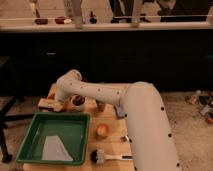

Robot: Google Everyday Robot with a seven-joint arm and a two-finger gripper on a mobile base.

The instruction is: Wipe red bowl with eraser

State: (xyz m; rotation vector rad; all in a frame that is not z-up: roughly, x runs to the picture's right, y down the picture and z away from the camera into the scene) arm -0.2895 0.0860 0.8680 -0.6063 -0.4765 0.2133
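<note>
Seen from above and behind a big white robot arm [145, 125] reaching left across a wooden bench [112, 142] in a dim workshop. End effector [59, 106] down at the bench's far-left corner, just beside a small tan block, apparently the eraser [48, 104], w/ the arm's elbow joint [69, 82] humped right above it. Fingers shut, can't tell whether gripping anything; hidden under the wrist. Red bowl [52, 95] only a sliver of orange-red at the arm's left edge, behind the eraser, mostly covered by the arm. Small bowl w/ dark contents [78, 102] next to the wrist, on its right. Blue-grey block [120, 111] tucked against the forearm, mid-bench. Small red-orange fruit standing alone nr the bench centre, apart from the rest. Green tray [35, 145] on the near-left, holding a pale folded sheet [54, 149] flat on its floor. Black-bristled brush w/ white handle [105, 157] lying along the near edge, bristle end toward the tray. Long counter [125, 25] w/ assorted items across the background.
</note>
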